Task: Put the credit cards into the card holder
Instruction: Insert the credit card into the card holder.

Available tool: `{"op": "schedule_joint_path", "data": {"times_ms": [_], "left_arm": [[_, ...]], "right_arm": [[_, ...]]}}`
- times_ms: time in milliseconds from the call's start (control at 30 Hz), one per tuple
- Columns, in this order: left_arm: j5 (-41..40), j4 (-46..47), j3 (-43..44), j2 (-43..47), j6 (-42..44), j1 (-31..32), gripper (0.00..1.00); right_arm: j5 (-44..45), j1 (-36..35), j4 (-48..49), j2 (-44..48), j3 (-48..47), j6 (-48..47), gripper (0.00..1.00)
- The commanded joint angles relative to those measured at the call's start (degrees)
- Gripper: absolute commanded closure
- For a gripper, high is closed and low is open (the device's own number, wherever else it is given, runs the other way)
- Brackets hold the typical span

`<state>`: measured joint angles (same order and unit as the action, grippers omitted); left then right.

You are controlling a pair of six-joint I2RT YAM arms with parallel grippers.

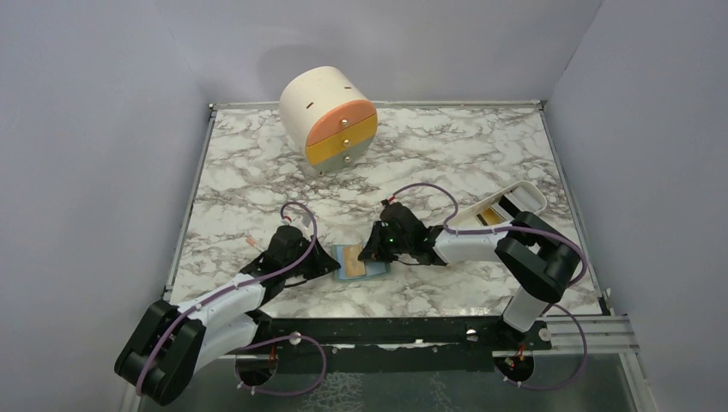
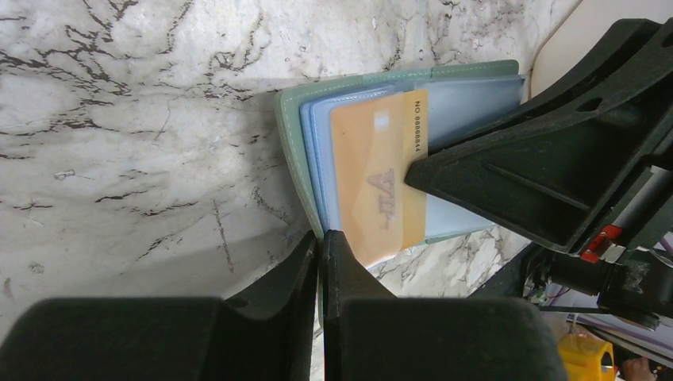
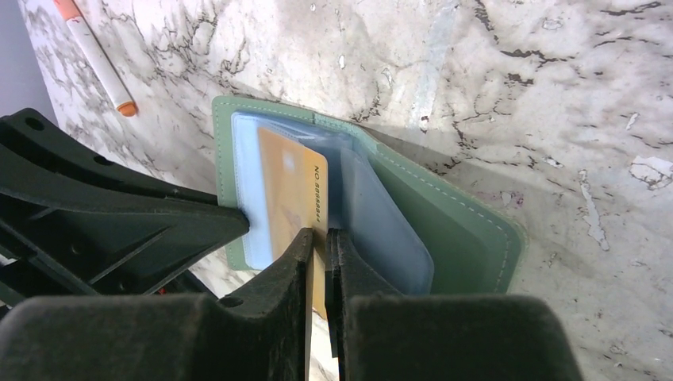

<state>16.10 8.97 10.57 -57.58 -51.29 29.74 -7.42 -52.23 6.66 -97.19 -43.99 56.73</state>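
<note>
A tan-orange plastic credit card [image 3: 286, 186] sits partway into a clear sleeve of the open sage-green bifold card holder [image 3: 460, 230], mid-table on the white marble tabletop [image 1: 257, 184]; its long axis runs near-to-far, right long edge jutting out; the right gripper [image 3: 319, 236] pinches it, the left gripper [image 2: 320, 238] clamps the holder's edge; insertion looks unfinished.

marble table [image 1: 257, 180] | card holder [image 3: 464, 230] | drawer cylinder [image 1: 330, 120] | white tray [image 1: 525, 190] | pen, perhaps [image 3: 95, 57]
</note>
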Motion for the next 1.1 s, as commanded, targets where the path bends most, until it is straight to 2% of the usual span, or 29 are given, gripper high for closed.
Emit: {"op": "schedule_joint_path", "data": {"times_ms": [0, 167, 233, 300, 433, 600, 833, 1067], "left_arm": [[3.8, 4.5, -0.3, 2.0, -0.7, 0.1, 0.89], [3.8, 5.2, -0.5, 2.7, -0.8, 0.1, 0.83], [3.7, 5.5, -0.6, 2.6, -0.8, 0.2, 0.86], [3.7, 5.4, -0.6, 2.4, -0.7, 0.1, 0.89], [3.6, 4.6, -0.4, 2.4, -0.2, 0.2, 0.98], [3.0, 4.9, -0.5, 2.0, 0.0, 0.1, 1.0], [3.1, 4.6, -0.4, 1.8, 0.5, 0.1, 1.0], [2.8, 4.7, -0.7, 1.9, 0.6, 0.1, 1.0]], "right_arm": [[1.5, -0.9, 1.1, -1.7, -1.6, 0.5, 0.91], [2.0, -1.1, 4.7, -1.3, 0.5, 2.4, 0.89], [2.2, -1.1, 5.3, -0.8, 0.8, 2.4, 0.84], [3.8, -1.1, 1.4, -0.1, -0.6, 1.2, 0.79], [7.8, -1.1, -5.7, 3.1, -1.2, -3.4, 0.74], [6.0, -1.1, -7.6, 2.9, -2.6, -6.1, 0.75], [3.0, -1.1, -3.2, 0.6, -2.1, -4.8, 0.77], [0.4, -1.1, -0.1, -1.5, -2.4, -3.2, 0.71]]}}
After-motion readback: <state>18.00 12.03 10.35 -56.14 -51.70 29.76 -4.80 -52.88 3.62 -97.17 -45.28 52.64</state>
